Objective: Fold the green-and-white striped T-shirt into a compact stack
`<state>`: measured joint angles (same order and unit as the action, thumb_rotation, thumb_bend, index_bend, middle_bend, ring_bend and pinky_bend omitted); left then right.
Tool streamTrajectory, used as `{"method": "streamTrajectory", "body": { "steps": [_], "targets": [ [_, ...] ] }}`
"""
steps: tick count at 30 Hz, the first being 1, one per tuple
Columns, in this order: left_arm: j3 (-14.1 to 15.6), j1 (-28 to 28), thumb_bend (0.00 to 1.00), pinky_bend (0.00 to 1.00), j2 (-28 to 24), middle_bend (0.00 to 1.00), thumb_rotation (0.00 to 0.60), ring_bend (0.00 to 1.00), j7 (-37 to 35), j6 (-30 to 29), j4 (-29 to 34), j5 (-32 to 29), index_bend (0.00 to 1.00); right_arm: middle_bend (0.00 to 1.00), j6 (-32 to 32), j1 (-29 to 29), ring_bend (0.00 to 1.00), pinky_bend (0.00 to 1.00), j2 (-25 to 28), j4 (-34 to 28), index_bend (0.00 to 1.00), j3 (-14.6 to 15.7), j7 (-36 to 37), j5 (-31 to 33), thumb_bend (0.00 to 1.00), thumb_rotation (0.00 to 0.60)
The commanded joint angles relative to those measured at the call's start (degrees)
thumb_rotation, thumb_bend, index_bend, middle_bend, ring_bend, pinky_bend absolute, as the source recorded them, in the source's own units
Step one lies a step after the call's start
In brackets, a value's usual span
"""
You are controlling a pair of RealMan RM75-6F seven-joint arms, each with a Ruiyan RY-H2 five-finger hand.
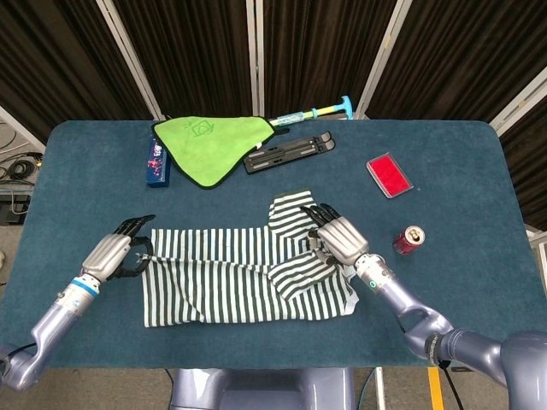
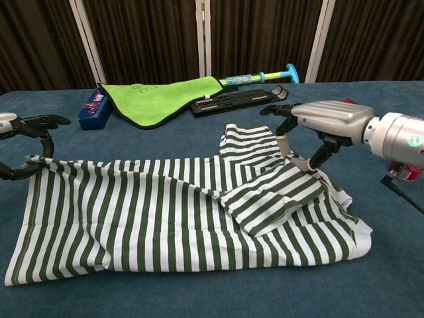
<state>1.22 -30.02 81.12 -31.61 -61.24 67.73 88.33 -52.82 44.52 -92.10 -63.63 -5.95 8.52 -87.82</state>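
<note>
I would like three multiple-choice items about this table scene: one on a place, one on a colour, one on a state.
1. Where does the soda can stand?
A. On the green cloth
B. On the bare table, to the right of the striped T-shirt
C. Inside the red case

2. What colour is the flat case near the table's far right?
A. Red
B. Yellow
C. White

3. What is the right hand doing?
A. Resting open on the table
B. Holding the can
C. Pinching a fold of the T-shirt

Answers:
1 B, the can stands alone on blue cloth.
2 A, it is plainly red.
3 C, striped fabric rises to its fingers.
</note>
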Motion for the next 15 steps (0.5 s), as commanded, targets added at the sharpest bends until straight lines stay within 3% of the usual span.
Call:
{"method": "streamTrajectory", "body": {
  "steps": [1, 15],
  "targets": [
    [-0.8, -0.8, 0.69, 0.00, 0.7, 0.00, 0.600, 0.00, -0.5, 1.1, -0.9, -0.7, 0.77, 0.00, 1.2, 1.1, 0.00, 0.00, -1.3, 2.1, 0.74, -0.7, -0.7, 0.9, 0.42, 0.600],
    [-3.2, -3.8, 0.69, 0.00, 4.3, 0.00, 0.600, 0.00, -0.8, 6.8, -6.6, -4.2, 0.77, 0.00, 4.8, 4.7, 0.00, 0.00, -6.5, 12.3, 0.74, -3.2, 1.5, 4.4, 0.42, 0.600]
  ]
}}
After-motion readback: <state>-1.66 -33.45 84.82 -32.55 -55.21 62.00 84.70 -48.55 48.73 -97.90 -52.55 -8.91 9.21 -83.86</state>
